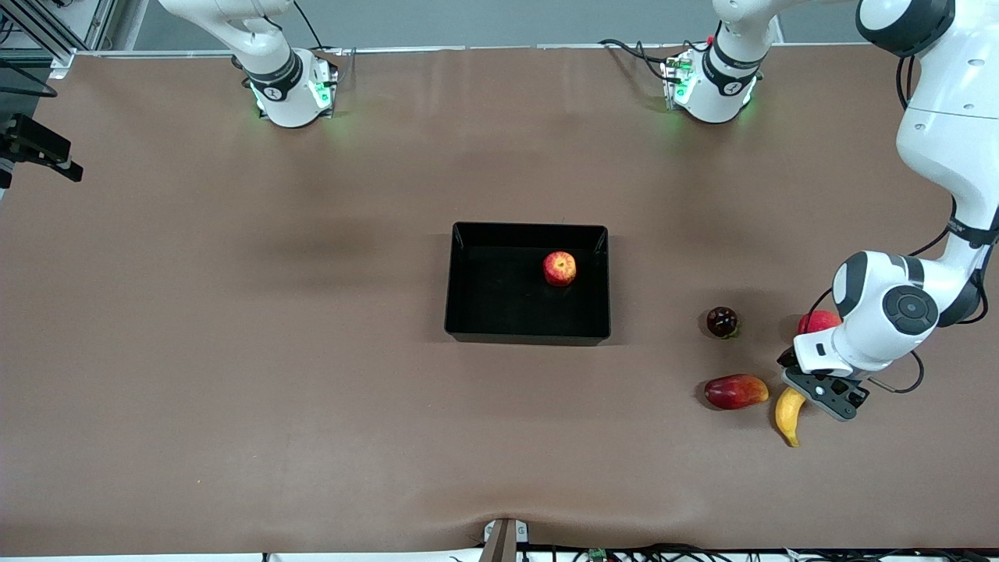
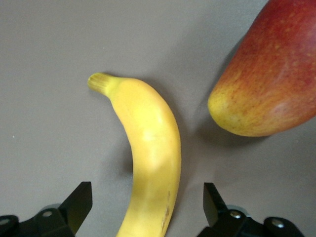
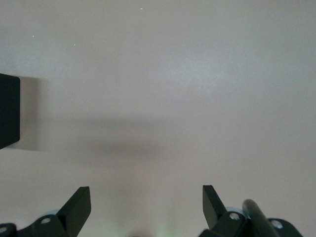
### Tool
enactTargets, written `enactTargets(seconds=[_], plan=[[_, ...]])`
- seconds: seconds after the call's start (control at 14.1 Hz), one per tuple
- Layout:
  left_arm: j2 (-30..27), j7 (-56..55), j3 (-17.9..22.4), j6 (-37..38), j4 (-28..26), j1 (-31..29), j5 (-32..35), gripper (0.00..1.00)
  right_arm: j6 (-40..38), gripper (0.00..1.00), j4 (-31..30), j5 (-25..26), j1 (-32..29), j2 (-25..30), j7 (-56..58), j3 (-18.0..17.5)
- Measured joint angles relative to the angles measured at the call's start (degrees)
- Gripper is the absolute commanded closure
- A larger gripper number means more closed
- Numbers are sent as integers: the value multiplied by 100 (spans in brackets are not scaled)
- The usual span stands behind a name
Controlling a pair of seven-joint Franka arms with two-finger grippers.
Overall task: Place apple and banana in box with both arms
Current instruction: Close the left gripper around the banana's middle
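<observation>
Two spread fingers of the left gripper (image 2: 145,207) straddle the banana (image 2: 150,153), which lies on the table near the front camera at the left arm's end, just beside a mango (image 2: 269,74). Light, firm and smooth-skinned, the banana looks best pinched across its thick middle, not its tapering stem. One apple (image 1: 559,268) already sits in the box (image 1: 468,312). The right gripper (image 3: 145,207) waits, fingers apart, over bare table well away from the box.

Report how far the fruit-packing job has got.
Done: the apple sits in the box. In hand: the left tool is open, its tips either side of the banana, which lies on the table beside the mango-like fruit. Left: grasp the banana and box it. The right tool waits open.
</observation>
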State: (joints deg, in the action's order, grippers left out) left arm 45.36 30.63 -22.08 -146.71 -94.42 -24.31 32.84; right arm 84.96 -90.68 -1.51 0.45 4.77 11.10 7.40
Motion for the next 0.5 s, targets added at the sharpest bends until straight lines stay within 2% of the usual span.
enactTargets(seconds=[0.07, 0.14, 0.21, 0.5], plan=[[5, 42, 0, -9, 4, 1, 0, 78, 0, 0, 0, 0, 0, 0, 0, 0], [5, 87, -2, -12, 13, 2, 1, 94, -1, 0, 0, 0, -1, -1, 0, 2], [5, 143, -3, -15, 27, 3, 8, 100, -8, 0, 0, 0, -5, -8, 0, 8], [3, 478, -4, -39, 110, 3, 69, 100, -311, 0, 201, 0, -87, -284, 0, 40]])
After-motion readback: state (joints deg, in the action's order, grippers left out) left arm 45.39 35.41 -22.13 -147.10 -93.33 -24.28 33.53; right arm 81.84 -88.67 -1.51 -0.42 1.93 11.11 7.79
